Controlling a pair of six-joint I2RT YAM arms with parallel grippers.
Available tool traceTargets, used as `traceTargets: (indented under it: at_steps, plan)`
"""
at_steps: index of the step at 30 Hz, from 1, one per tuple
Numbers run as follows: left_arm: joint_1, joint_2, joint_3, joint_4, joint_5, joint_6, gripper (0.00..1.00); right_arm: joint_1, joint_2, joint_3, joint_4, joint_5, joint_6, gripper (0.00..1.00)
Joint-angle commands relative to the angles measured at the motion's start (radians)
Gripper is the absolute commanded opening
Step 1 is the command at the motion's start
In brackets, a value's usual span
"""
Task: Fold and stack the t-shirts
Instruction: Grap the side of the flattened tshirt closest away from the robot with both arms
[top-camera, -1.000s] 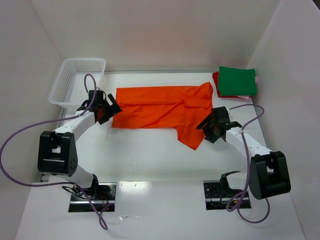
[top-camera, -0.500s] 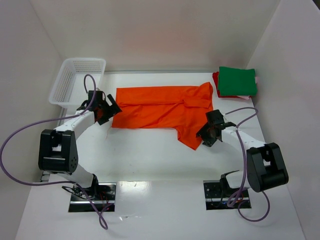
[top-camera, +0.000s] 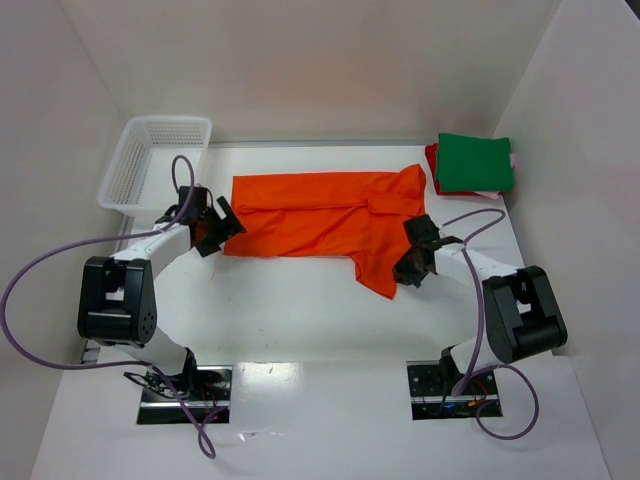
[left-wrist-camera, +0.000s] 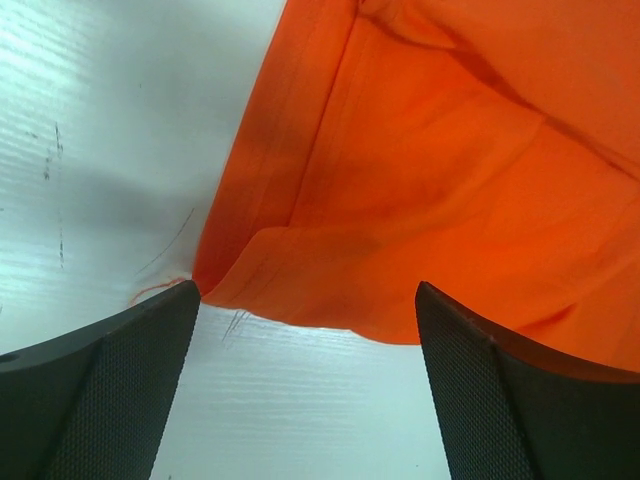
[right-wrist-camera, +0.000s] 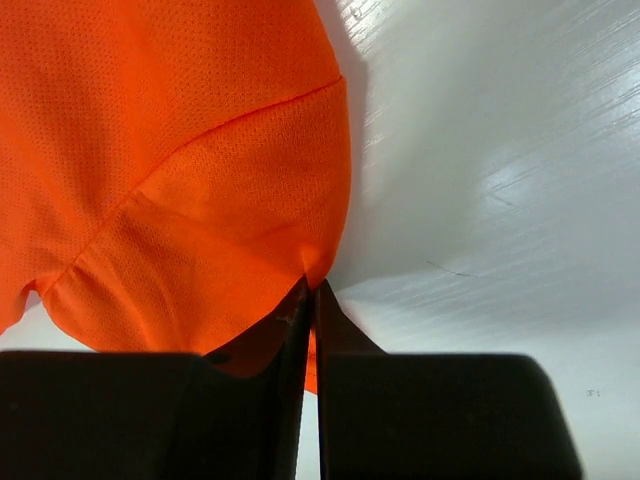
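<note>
Orange t-shirt (top-camera: 320, 215): lying flat across mid-frame in the top view, running long axis left to right, with the folded stack (top-camera: 475, 163) sitting at upper right. Right gripper (right-wrist-camera: 312, 292): pinching the shirt's sleeve edge, pointing toward lower centre-right. Left gripper (left-wrist-camera: 305, 335): standing spread wide, straddling the shirt's lower-left corner, being the nearer arm for that end, not gripping yet.

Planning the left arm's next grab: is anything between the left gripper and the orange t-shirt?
Nothing visible does. The open left gripper sits right at a corner of the orange t-shirt; the white basket stands on the gripper's other side, away from the shirt.
</note>
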Motion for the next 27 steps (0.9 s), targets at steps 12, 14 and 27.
traceTargets:
  at_steps: [12,14,27]
  plan:
    - [-0.018,-0.033,-0.059,-0.045,-0.046,-0.009,0.81,0.011,-0.023,0.020,-0.109,0.106,0.019,0.02]
    - [-0.018,-0.033,-0.059,-0.054,-0.068,-0.009,0.76,0.011,-0.039,0.020,-0.128,0.116,0.019,0.00]
    - [-0.018,-0.004,-0.059,-0.033,-0.068,-0.009,0.43,-0.044,-0.134,-0.033,-0.117,0.082,0.002,0.00]
